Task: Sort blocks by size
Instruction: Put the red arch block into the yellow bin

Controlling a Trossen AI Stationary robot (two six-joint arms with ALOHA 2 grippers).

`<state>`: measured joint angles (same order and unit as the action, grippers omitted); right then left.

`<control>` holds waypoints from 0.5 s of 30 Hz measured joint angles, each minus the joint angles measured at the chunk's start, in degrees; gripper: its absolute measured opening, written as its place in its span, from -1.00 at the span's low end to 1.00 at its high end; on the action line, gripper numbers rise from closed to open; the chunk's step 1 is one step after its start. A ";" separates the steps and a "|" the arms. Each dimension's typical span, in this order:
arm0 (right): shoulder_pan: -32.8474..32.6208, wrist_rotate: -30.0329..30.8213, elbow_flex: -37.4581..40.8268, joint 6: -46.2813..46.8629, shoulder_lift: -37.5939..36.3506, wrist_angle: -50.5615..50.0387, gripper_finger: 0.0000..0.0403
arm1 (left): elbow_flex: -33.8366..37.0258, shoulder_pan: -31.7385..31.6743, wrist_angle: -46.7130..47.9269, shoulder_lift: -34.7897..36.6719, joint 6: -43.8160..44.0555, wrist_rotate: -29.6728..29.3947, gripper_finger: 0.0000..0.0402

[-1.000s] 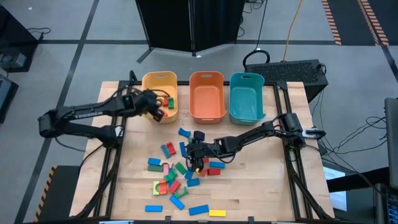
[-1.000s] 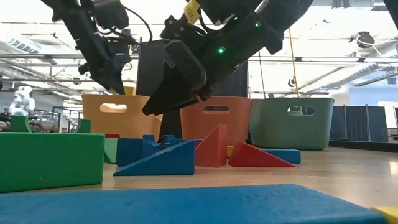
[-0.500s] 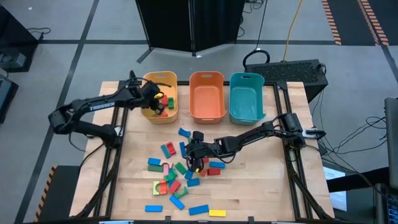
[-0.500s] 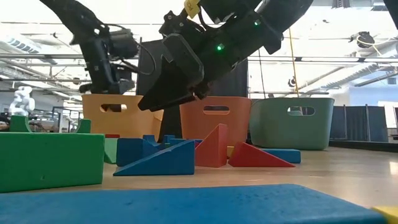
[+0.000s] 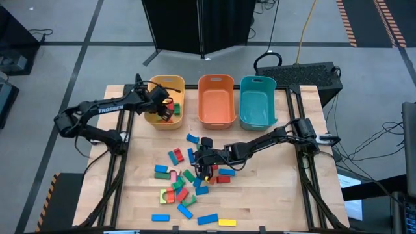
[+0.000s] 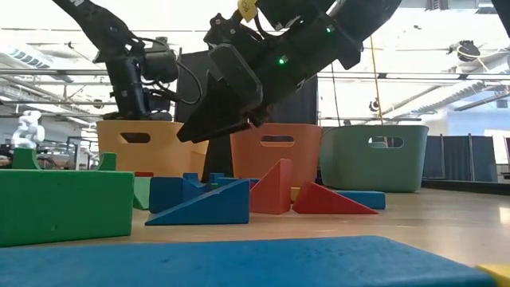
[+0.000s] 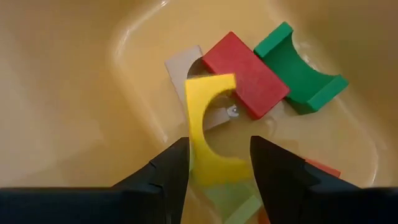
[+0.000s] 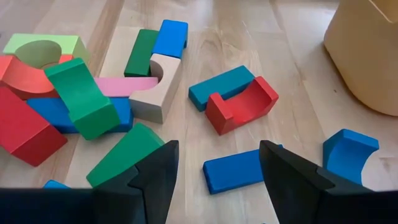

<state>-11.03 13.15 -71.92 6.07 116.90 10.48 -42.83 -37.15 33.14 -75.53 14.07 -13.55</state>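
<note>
I see the left gripper (image 7: 214, 171) spread over the yellow bin (image 5: 153, 87), a yellow arch block (image 7: 208, 134) between its fingers. The right gripper (image 8: 214, 168) hangs spread above the blocks (image 5: 185, 179).

Three plastic bins at table's (image 5: 296, 195) far edge — yellow plastic bin (image 5: 156, 88) leftmost, orange plastic bin (image 5: 216, 97) beside it, teal plastic bin (image 5: 257, 101) beyond; small wooden blocks (image 5: 188, 188) scattered before the yellow bin.

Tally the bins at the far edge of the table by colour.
yellow bin: 1
orange bin: 1
teal bin: 1
Total: 3
</note>
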 joint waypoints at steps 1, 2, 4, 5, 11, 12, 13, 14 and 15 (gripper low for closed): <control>-0.02 0.00 0.00 -0.13 0.02 0.00 0.04 | 0.00 0.00 -0.34 0.00 0.01 0.01 -0.14; -0.02 0.00 0.00 -0.30 0.02 0.00 0.04 | 0.00 0.00 -0.70 0.00 0.09 0.01 -0.14; -0.01 0.01 0.00 -0.31 0.02 0.00 0.04 | -0.04 0.04 -1.38 0.10 0.14 0.01 -0.14; -0.01 0.00 0.00 -0.34 0.02 0.00 0.04 | -0.32 0.04 -1.09 0.13 0.12 -0.01 -0.14; 0.00 -1.45 0.00 -1.88 1.30 3.59 0.04 | -5.42 1.48 3.66 1.60 -1.28 1.19 -0.13; 0.03 -1.92 0.05 -2.35 2.01 4.37 0.04 | -6.52 2.07 4.99 2.25 -1.36 1.14 -0.13; 0.13 -2.93 0.09 -2.58 3.06 6.52 0.04 | -7.64 2.74 6.20 2.88 -1.37 1.14 -0.13; 0.24 -4.05 0.09 -2.80 3.84 8.12 0.04 | -8.70 3.41 7.01 3.71 -1.39 1.10 -0.13; 0.34 -4.35 0.09 -3.27 4.57 8.63 0.04 | -9.56 4.04 7.72 4.85 -1.41 1.10 -0.13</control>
<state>-10.69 8.80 -71.83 2.80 121.47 19.11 -52.39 -33.11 40.86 -70.68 12.67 -12.45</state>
